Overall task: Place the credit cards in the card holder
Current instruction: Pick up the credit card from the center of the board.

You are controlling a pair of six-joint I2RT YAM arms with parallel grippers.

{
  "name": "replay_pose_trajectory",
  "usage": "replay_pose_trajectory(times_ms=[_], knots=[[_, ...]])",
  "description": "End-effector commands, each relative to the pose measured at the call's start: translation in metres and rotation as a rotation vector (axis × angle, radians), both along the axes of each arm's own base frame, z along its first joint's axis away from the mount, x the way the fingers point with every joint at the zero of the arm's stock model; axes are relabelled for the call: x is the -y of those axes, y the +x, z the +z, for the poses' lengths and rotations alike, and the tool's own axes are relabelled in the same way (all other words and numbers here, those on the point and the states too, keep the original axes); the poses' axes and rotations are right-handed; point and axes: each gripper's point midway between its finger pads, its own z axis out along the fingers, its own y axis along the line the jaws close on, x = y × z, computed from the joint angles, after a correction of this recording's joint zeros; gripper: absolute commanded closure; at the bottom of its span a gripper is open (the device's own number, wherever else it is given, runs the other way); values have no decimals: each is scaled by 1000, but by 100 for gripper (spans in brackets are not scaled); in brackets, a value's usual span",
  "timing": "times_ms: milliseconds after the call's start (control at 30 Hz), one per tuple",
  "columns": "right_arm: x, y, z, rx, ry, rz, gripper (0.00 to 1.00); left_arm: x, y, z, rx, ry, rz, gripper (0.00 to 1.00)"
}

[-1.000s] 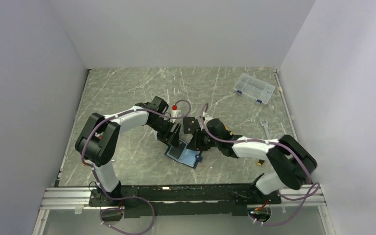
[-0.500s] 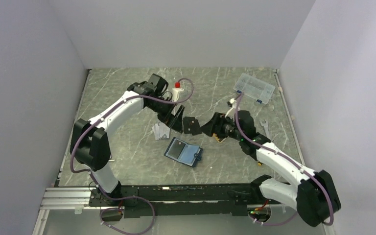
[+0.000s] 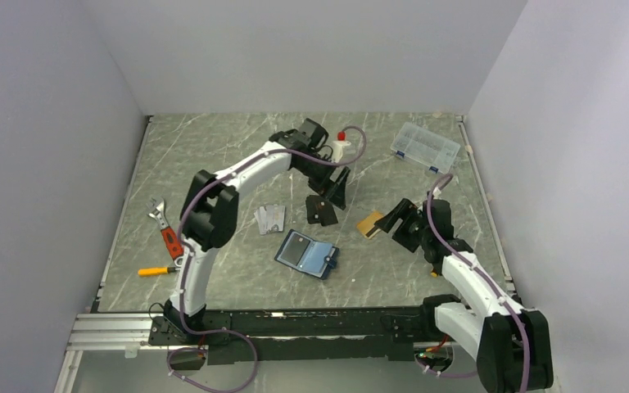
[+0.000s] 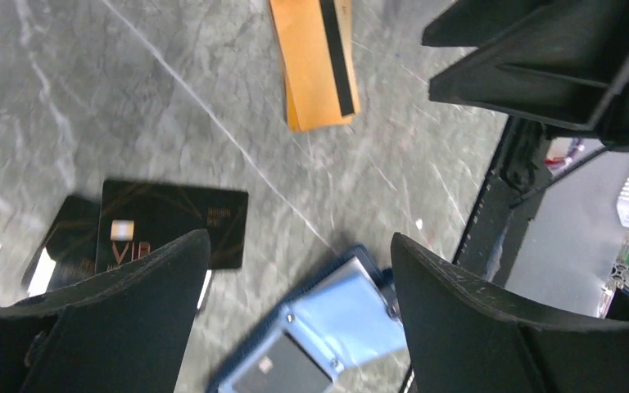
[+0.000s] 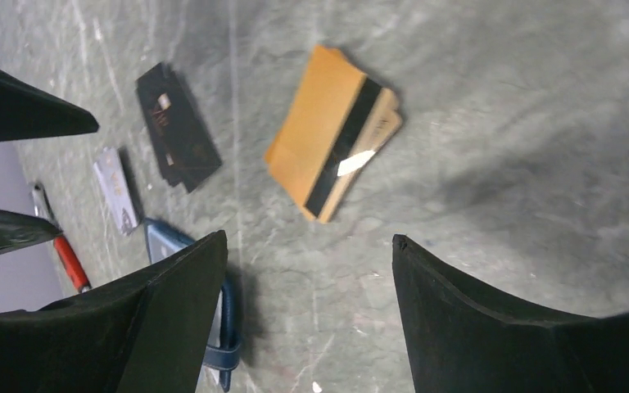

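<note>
The navy card holder (image 3: 307, 255) lies open on the table's near middle, with a dark card showing in one light-blue half (image 4: 295, 368). To its left lie two silver-grey credit cards (image 3: 269, 218). Overlapping orange-gold credit cards, the top one with a dark stripe (image 3: 369, 223) (image 5: 334, 131) (image 4: 315, 61), lie flat to the right. My left gripper (image 3: 336, 190) (image 4: 299, 262) hangs open above the black cards, holding nothing. Just right of the orange cards is my right gripper (image 3: 390, 219) (image 5: 307, 239), open and empty.
Two flat black cards (image 3: 321, 210) (image 4: 172, 219) lie between the silver and orange cards. A clear compartment box (image 3: 426, 147) stands at the back. A red-handled wrench (image 3: 164, 231) and a yellow-handled screwdriver (image 3: 154, 270) lie left.
Both arms have pulled away from the card holder, the left towards the back right and the right towards the right. Both grippers have opened. The orange cards now lie free on the table.
</note>
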Motion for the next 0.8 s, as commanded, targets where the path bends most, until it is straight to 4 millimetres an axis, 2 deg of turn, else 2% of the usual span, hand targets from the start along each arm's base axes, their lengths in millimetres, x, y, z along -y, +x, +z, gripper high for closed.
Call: replay_pose_trajectory(times_ms=[0, 67, 167, 267, 400, 533, 767], knots=[[10, 5, -13, -24, 54, -103, 25, 42, 19, 1, 80, -71, 0, 16], [10, 8, -18, -24, 85, -117, 28, 49, 30, -9, 76, -66, 46, 23], [10, 14, -26, -34, 114, -134, 31, 57, 46, -27, 67, -56, 108, 39], [11, 22, -34, -49, 116, -147, 33, 65, 52, -39, 47, -71, 137, 45], [11, 34, -40, -58, 116, -143, 35, 74, 51, -43, 7, -112, 147, 49], [6, 45, -44, -73, 129, -118, 36, 77, 49, -44, -18, -140, 155, 48], [-6, 53, -45, -82, 195, -80, 38, 71, 38, -53, -60, -130, 172, 50]])
